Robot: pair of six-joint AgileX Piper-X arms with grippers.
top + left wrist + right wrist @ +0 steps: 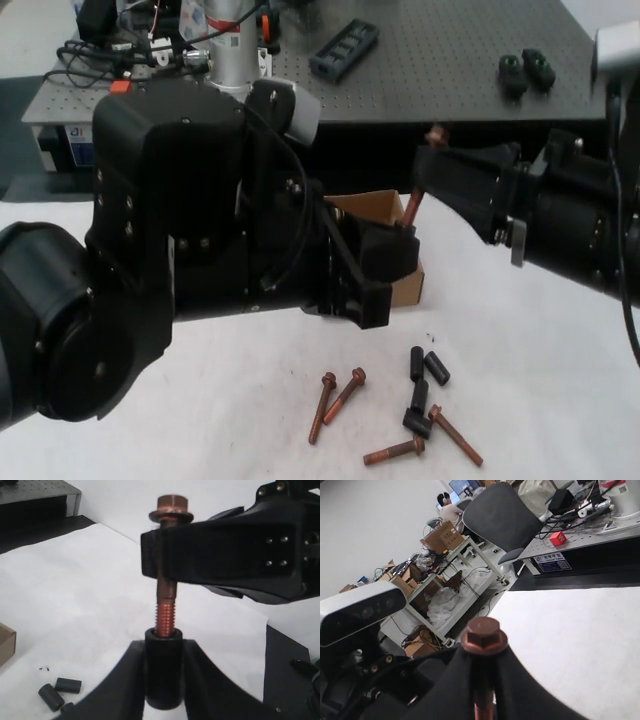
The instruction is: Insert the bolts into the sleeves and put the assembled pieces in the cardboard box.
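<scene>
Two grippers are closed on parts beside the cardboard box (408, 288), which is set at the far edge of the white sheet (520, 380) covering the bench. The left gripper (164, 654) is clamped narrowly on a black sleeve (163, 677), and the sleeve is held upright between its fingers (127, 685). The right gripper (159, 555) is clamped on a copper flange bolt (165, 597) just below the hex head. The bolt is held vertical, head up, directly above the sleeve. The threaded tip is located at the sleeve's mouth; the depth of entry cannot be determined. In the high view, the held bolt and sleeve are seen against the open box. Four loose bolts (345, 393) and several loose sleeves (417, 423) are scattered on the sheet, nearer the camera than the box and well apart from both grippers.
</scene>
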